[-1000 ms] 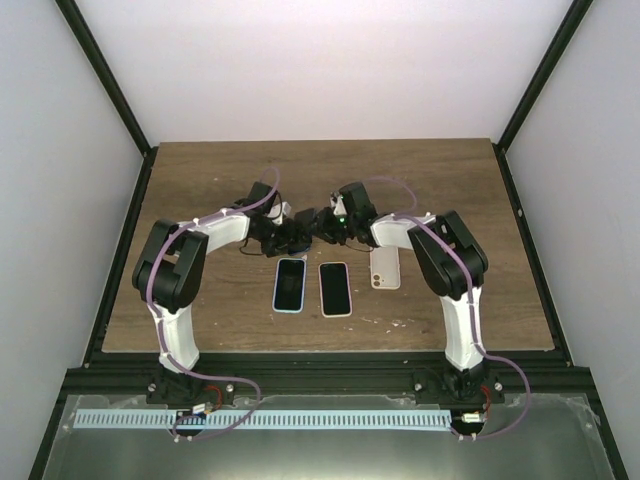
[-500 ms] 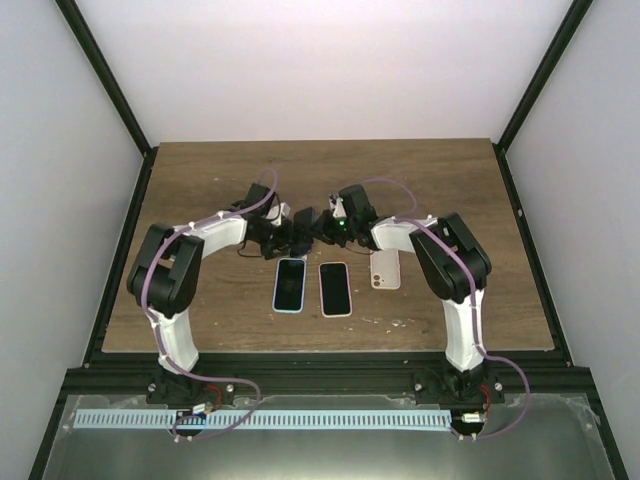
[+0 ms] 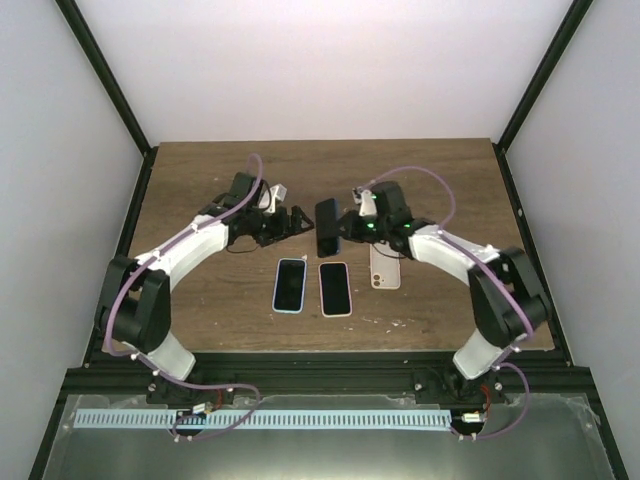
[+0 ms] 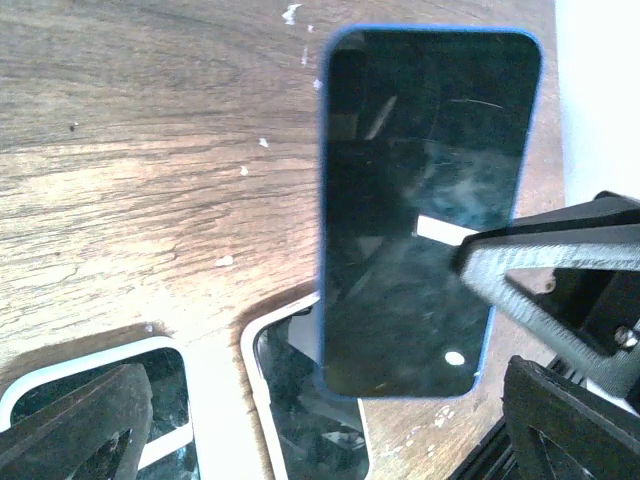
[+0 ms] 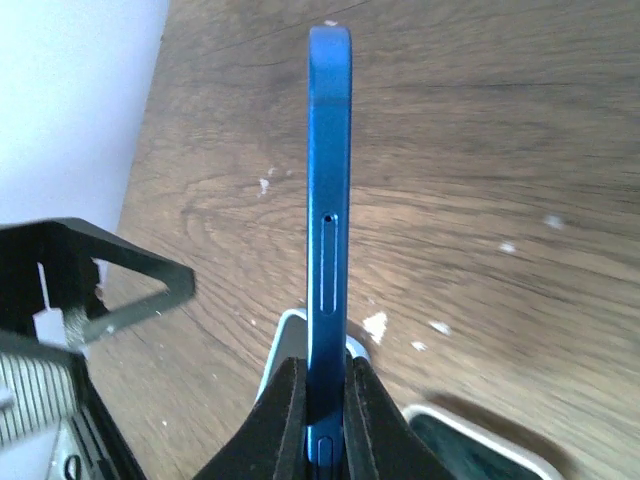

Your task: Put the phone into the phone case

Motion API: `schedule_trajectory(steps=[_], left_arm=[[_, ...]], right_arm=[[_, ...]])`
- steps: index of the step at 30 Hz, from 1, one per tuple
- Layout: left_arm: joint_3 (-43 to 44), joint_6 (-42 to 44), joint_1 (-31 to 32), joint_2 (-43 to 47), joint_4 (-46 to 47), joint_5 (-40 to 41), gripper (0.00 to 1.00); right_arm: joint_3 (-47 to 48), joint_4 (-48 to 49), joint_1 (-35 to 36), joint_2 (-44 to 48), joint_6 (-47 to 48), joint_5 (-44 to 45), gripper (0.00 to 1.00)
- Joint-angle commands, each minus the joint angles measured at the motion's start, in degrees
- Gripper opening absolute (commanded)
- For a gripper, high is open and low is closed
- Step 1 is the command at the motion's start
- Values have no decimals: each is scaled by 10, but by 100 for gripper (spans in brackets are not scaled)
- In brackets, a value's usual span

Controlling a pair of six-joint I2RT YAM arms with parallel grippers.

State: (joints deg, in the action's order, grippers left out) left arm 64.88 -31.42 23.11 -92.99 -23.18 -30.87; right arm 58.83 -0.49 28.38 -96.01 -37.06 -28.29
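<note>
Pinching a blue phone [image 3: 327, 227] by the middle of one long side, the right gripper [image 3: 346, 231] holds it tilted, clear of the wooden surface [image 3: 450, 180] near the middle. The right wrist view shows the fingers [image 5: 285, 415] clamped on the phone's slim blue edge [image 5: 328, 200], with a long side button and a small pinhole on it. The phone's dark, glossy screen [image 4: 425, 200], smudged and framed in blue, faces the left gripper [image 3: 293, 220], which stands wide open just beside it without touching. On the surface nearer the arm bases lie a light-blue-rimmed handset [image 3: 289, 285] and a pink-rimmed handset [image 3: 335, 288], screens up, side by side. A cream-coloured piece [image 3: 385, 267] lies to their right; whether it is a case or a phone's back cannot be told.
</note>
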Motion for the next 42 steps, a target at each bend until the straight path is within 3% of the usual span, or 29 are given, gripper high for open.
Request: schedule_trajectory(steps=[1, 9, 16, 26, 42], left_arm=[[-13, 9, 11, 33, -22, 4, 96], [-34, -26, 71, 63, 5, 21, 89], [-30, -65, 129, 20, 56, 53, 85], [37, -92, 185, -92, 82, 65, 81], [82, -129, 189, -188, 130, 32, 72]], right_arm=[[-43, -81, -51, 93, 92, -1, 1], [-85, -227, -146, 212, 174, 3, 1], [-92, -279, -212, 221, 211, 9, 1], [-125, -217, -228, 186, 182, -37, 1], [-136, -184, -228, 119, 181, -56, 4]])
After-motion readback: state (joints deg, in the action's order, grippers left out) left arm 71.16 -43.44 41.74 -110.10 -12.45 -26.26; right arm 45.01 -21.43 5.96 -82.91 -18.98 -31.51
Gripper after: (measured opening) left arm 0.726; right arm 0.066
